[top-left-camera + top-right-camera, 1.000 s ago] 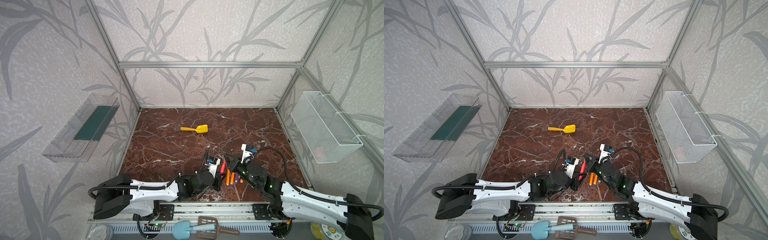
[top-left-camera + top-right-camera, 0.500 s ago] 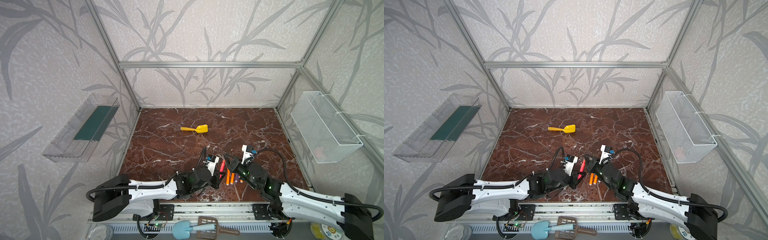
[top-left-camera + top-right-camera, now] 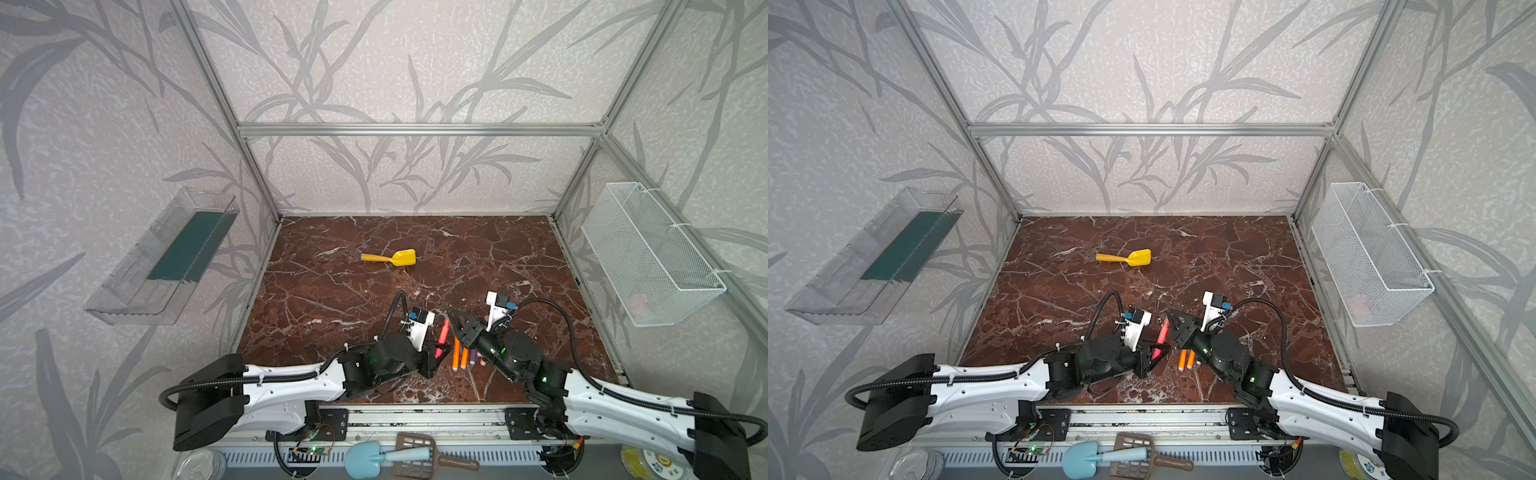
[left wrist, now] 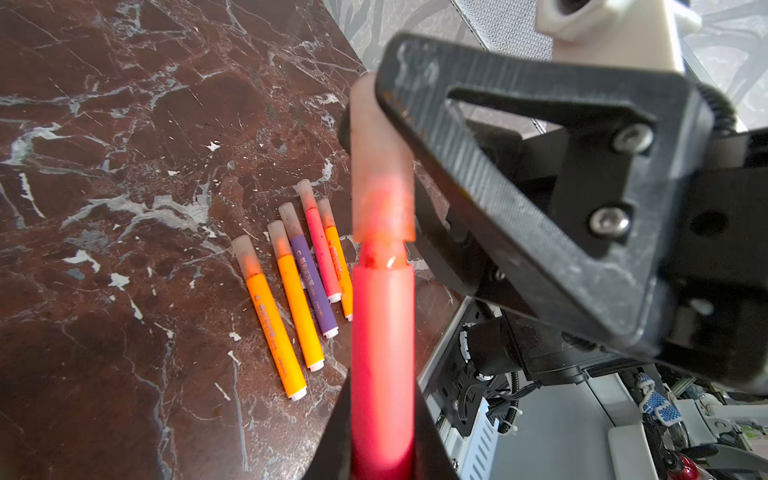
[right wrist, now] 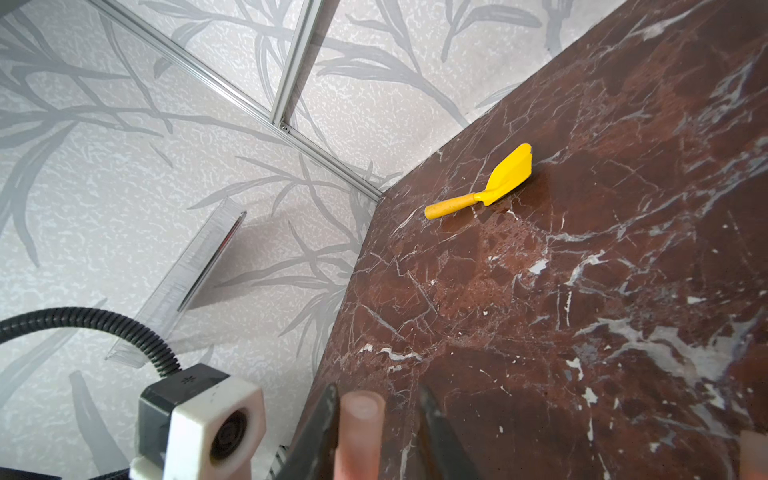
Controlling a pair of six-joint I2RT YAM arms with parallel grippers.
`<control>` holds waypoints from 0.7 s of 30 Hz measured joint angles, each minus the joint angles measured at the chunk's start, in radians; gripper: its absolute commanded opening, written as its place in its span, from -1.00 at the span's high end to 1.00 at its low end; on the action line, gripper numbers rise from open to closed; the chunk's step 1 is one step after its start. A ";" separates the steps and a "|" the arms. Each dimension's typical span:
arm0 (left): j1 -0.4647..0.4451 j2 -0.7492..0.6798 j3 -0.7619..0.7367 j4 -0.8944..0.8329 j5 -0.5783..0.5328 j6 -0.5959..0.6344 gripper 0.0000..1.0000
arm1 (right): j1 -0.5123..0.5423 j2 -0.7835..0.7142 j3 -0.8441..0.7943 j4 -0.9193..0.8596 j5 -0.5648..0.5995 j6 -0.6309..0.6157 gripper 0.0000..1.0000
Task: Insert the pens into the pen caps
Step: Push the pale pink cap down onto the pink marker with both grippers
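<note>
I'm seeing the tail of the pink pen [image 4: 382,332] running off the left wrist frame edge, and the pen is covering part of the end orange pen [image 4: 338,266]. The right wrist view is cropping the right gripper [image 5: 378,392] and the cap [image 5: 359,432]. The top views aren't resolving that cap.

The pens [image 3: 464,358] lay side by side on the counter [image 3: 332,291] near its 6 o'clock edge. The shovel [image 3: 390,258] lay well apart at their 11 o'clock. The raised pen [image 3: 443,337] stood just beside them at 10 o'clock, the cap [image 4: 376,166] on its tip.

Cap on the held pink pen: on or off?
On, not fully seated: the cap covers the tip of the pink pen, bare neck showing.
</note>
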 measured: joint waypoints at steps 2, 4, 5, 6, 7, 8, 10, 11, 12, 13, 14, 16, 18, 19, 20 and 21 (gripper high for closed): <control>0.002 0.000 0.000 0.008 -0.004 0.001 1.00 | 0.000 -0.014 -0.002 -0.017 0.000 -0.007 0.02; 0.004 0.000 0.000 0.018 -0.012 0.002 1.00 | 0.000 -0.032 -0.004 -0.032 0.001 -0.019 -0.10; 0.005 0.000 0.000 0.024 -0.018 0.002 1.00 | 0.000 -0.044 -0.004 -0.043 0.003 -0.027 -0.14; 0.005 0.000 0.000 0.030 -0.021 0.002 1.00 | 0.000 -0.056 -0.004 -0.055 0.007 -0.034 -0.18; 0.005 0.000 0.000 0.035 -0.024 0.003 1.00 | 0.000 -0.069 -0.004 -0.065 0.011 -0.042 -0.23; 0.006 0.000 0.000 0.037 -0.026 0.003 1.00 | 0.000 -0.082 -0.004 -0.073 0.014 -0.049 -0.26; 0.007 0.001 0.000 0.037 -0.027 0.005 1.00 | -0.014 -0.108 -0.004 -0.082 0.018 -0.065 -0.33; 0.007 0.003 0.001 0.036 -0.027 0.008 1.00 | -0.019 -0.116 -0.004 -0.084 0.020 -0.071 -0.36; 0.007 0.006 0.002 0.036 -0.027 0.011 1.00 | -0.024 -0.123 -0.003 -0.086 0.022 -0.080 -0.39; 0.007 0.013 0.005 0.035 -0.027 0.013 1.00 | -0.028 -0.124 -0.001 -0.089 0.025 -0.088 -0.42; 0.007 0.019 0.007 0.035 -0.027 0.015 1.00 | -0.031 -0.124 0.001 -0.091 0.026 -0.093 -0.43; 0.006 0.038 0.017 0.031 -0.026 0.026 1.00 | -0.042 -0.116 0.010 -0.100 0.026 -0.102 -0.45; 0.003 0.057 0.028 0.027 -0.025 0.035 1.00 | -0.055 -0.096 0.031 -0.116 0.027 -0.109 -0.45; 0.001 0.067 0.035 0.024 -0.024 0.040 1.00 | -0.064 -0.081 0.045 -0.124 0.027 -0.112 -0.45; -0.002 0.076 0.041 0.023 -0.024 0.046 1.00 | -0.072 -0.065 0.059 -0.129 0.026 -0.115 -0.45; -0.004 0.086 0.050 0.020 -0.019 0.051 1.00 | -0.080 -0.047 0.074 -0.130 0.026 -0.116 -0.44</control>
